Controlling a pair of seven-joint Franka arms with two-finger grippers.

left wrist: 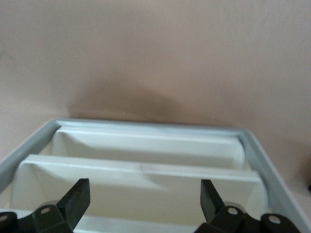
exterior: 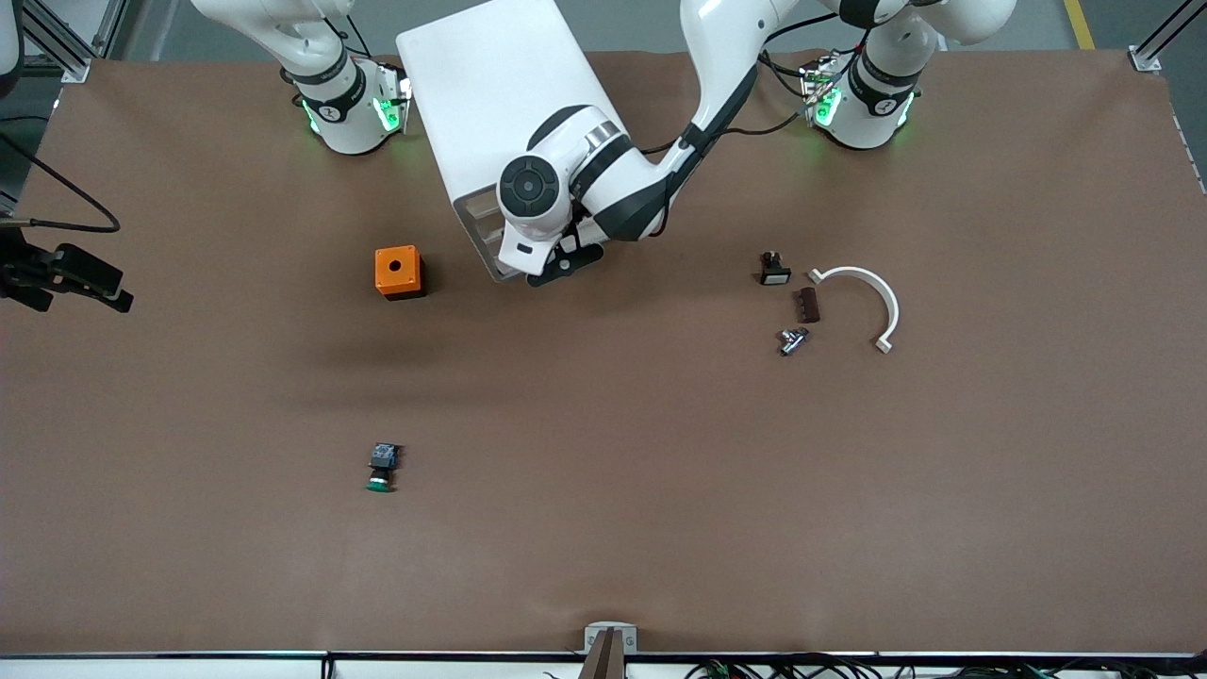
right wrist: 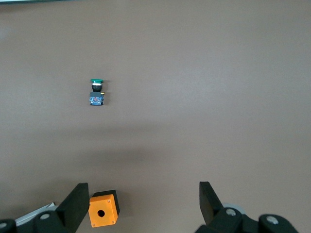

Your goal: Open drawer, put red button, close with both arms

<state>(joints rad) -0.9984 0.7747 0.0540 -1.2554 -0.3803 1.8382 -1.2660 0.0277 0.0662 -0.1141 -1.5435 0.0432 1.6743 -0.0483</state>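
The white cabinet [exterior: 490, 94] stands between the arms' bases, and its stacked slat fronts [left wrist: 141, 167] all look pushed in. I cannot tell which of them is the drawer. My left gripper [left wrist: 145, 200] hangs open just in front of those slats, also seen as the left gripper [exterior: 558, 266]. A small dark switch lies toward the left arm's end of the table. My right gripper [right wrist: 143, 199] is open and empty, high over the table above the orange box [right wrist: 103, 208], and at the left edge of the front view.
The orange box with a round hole [exterior: 399, 272] sits beside the cabinet. A green-capped switch [exterior: 381, 468] lies nearer the front camera. A brown block [exterior: 808, 305], a small metal part [exterior: 793, 340] and a white curved piece [exterior: 872, 292] lie by the small dark switch.
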